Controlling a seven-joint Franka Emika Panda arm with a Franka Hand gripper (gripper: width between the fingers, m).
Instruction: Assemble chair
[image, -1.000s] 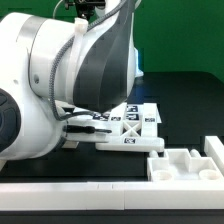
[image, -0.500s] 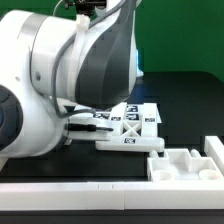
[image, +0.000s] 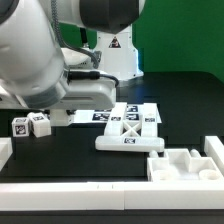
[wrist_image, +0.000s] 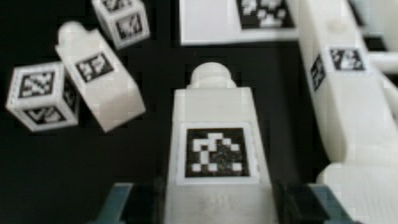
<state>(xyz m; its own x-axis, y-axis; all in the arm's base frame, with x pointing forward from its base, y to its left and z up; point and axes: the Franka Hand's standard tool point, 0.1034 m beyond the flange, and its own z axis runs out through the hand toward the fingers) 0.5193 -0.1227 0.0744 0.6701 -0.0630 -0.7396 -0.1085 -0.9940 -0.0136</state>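
Progress on assembly?
— Barely begun. Nothing joined yet, one leg held above table, other parts loose on it (image: 185, 105).

Nearest first?
— Plain edge blocks (image: 190, 162) at five o'clock in exterior view; X-braced panel (image: 126, 134) flat at centre; tagged blocks (image: 30, 125) at nine o'clock; marker board (image: 135, 113) just beyond panel, at twelve.

State of gripper (wrist_image: 210, 205)?
— Partly closed on pegged leg (wrist_image: 221, 140), tagged end between pads, apparently held.

Left to do?
— Every joint: legs, blocks, panels.

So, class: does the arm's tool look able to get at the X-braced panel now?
Probably not yet: the tool seems closed around a pegged leg. The panel itself lies uncovered.
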